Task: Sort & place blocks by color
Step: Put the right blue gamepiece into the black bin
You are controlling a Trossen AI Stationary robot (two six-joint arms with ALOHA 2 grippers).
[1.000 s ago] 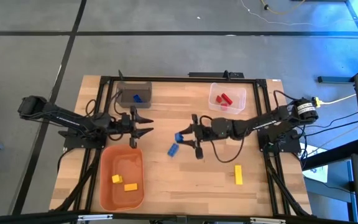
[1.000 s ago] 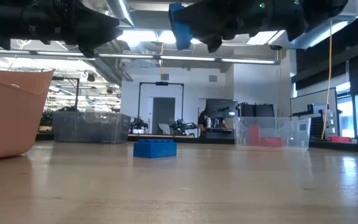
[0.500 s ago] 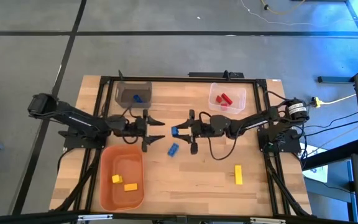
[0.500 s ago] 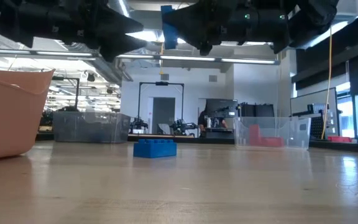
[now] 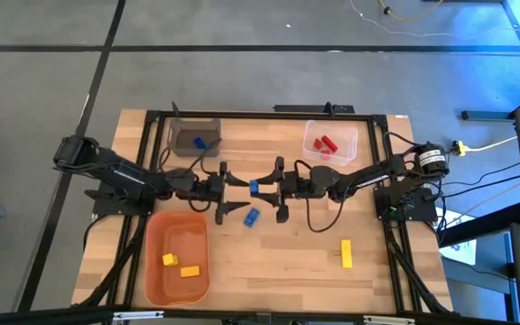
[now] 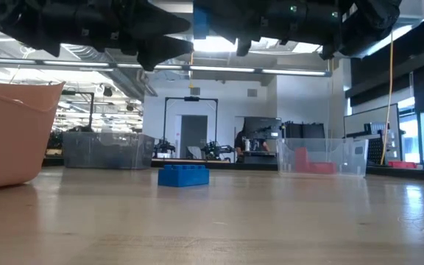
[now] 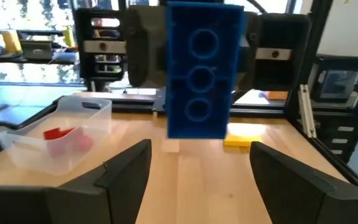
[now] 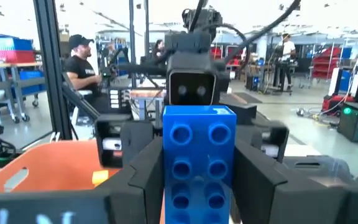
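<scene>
Blue block (image 8: pixel 199 163), lower end probably cut off

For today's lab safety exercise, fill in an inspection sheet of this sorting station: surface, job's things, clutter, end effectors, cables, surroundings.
Surface: wooden table, black frame along its edges.
Job's things: held blue block above mid-table; blue block loose on the table; yellow block loose near the right front; two yellow blocks in the orange bin; blue block in the grey bin; red blocks in the clear bin.
Clutter: nothing seen.
End effectors: right end effector shut on the held blue block; left end effector open, facing it.
Cables: black cables along both arms; yellow cable on the floor at right.
Surroundings: workshop, people behind the table.
</scene>
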